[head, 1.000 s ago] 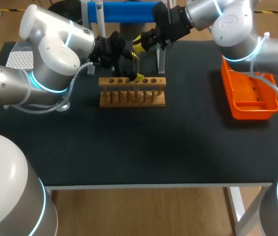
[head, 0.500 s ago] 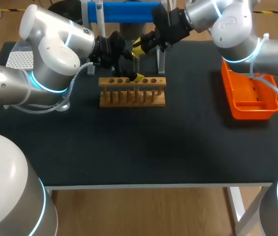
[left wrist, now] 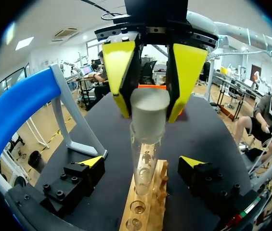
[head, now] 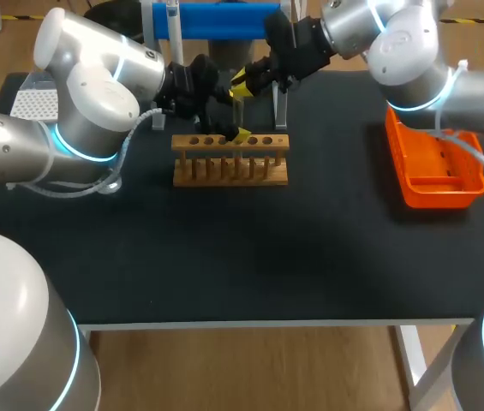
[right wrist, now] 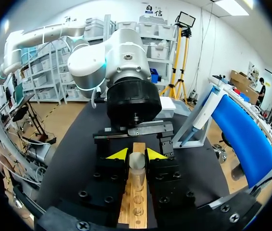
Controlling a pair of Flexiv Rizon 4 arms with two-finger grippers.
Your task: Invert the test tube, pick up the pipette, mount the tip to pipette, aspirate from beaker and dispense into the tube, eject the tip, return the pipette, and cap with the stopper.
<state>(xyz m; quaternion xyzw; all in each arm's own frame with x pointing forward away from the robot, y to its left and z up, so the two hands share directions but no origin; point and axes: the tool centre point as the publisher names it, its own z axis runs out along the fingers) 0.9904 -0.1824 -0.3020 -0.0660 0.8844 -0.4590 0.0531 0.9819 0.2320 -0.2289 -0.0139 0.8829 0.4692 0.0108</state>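
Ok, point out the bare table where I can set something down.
Widest free patch: the table between the wooden rack and the near edge. Also free: between the rack and the orange tray. Crowded: behind the rack, where the left gripper and the right gripper, shut on the stopper, meet before the blue stand.

You have 1 clear glass test tube (left wrist: 143, 159) standing upright at the far middle of the table, its lower end at the holes of the wooden rack (head: 230, 163). 1 pale, round stopper (left wrist: 149, 108) sits on its mouth, flat face up.
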